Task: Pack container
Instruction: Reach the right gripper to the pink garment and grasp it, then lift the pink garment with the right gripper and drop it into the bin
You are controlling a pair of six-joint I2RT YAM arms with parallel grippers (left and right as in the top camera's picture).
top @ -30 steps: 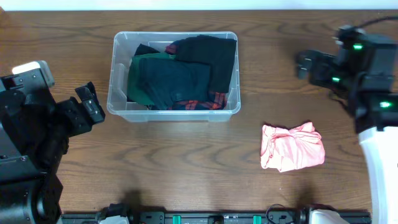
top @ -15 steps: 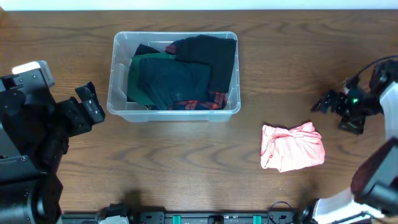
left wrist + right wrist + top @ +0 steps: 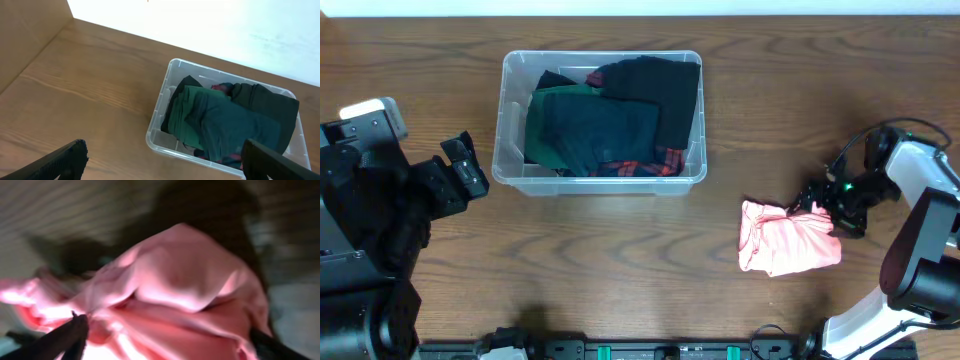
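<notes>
Within a second the right tool has swung down across the desk to the crumpled pink cloth garment, jaws spread over its edge, likely the last item to pack. The clear rectangular plastic container, part-filled with dark clothes, sits well to the left. The left tool waits beside it, jaws apart.

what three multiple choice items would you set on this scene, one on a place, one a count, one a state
1. Where is the crumpled pink cloth garment?
A in the clear rectangular plastic tub
B on the brown wooden table, right of the tub
C under the tub

2. How many garments lie outside the tub?
A none
B one
C three

3. The right gripper is:
A open
B shut on the pink garment
C shut over the tub

Answers:
1 B, it lies on bare wood, apart from the tub.
2 B, only the pink one is outside.
3 A, the wrist view shows its fingers wide apart at the pink garment.
</notes>
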